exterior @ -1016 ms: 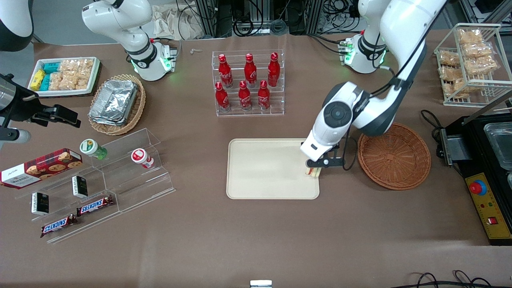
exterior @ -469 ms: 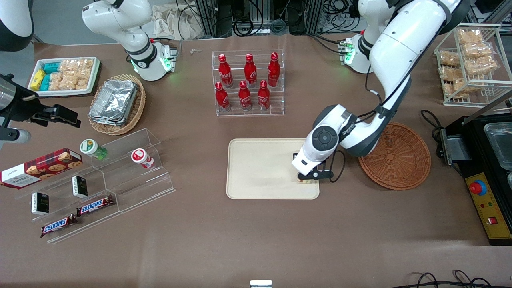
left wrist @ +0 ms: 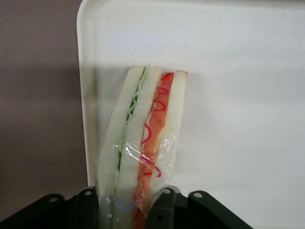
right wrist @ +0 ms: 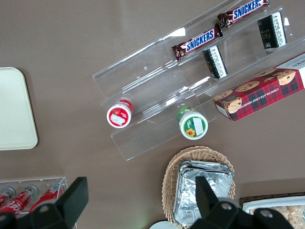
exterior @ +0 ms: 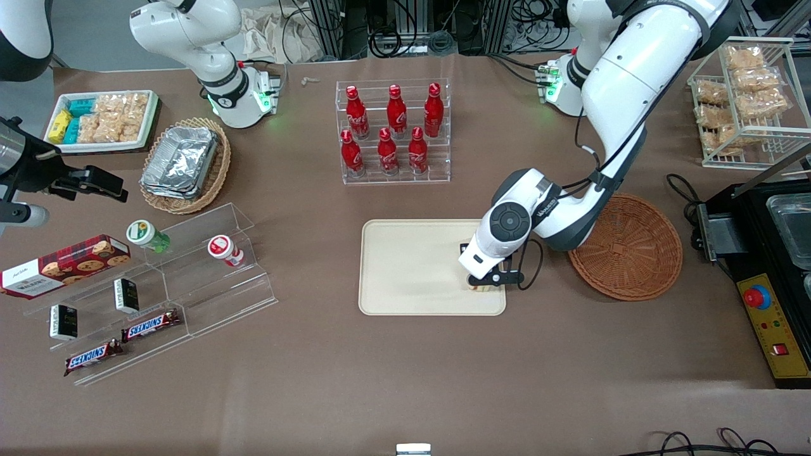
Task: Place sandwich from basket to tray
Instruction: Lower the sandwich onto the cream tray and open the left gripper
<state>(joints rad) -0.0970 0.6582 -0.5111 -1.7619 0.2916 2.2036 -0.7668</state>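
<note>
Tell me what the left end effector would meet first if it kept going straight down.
The left end effector, letting go of the sandwich, points down at the tray; its fingers would probably touch it first, though the remaining gap is unclear.

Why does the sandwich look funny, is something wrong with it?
Nothing looks broken or spilled. The sandwich is wrapped in clear film and stands on its edge as the tool lets go of it. It sits on the tray, near the corner closest to the basket, not lying flat yet.

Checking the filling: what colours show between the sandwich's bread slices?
Green and orange-red, in the sandwich between the gripper's fingers; left wrist view.
</note>
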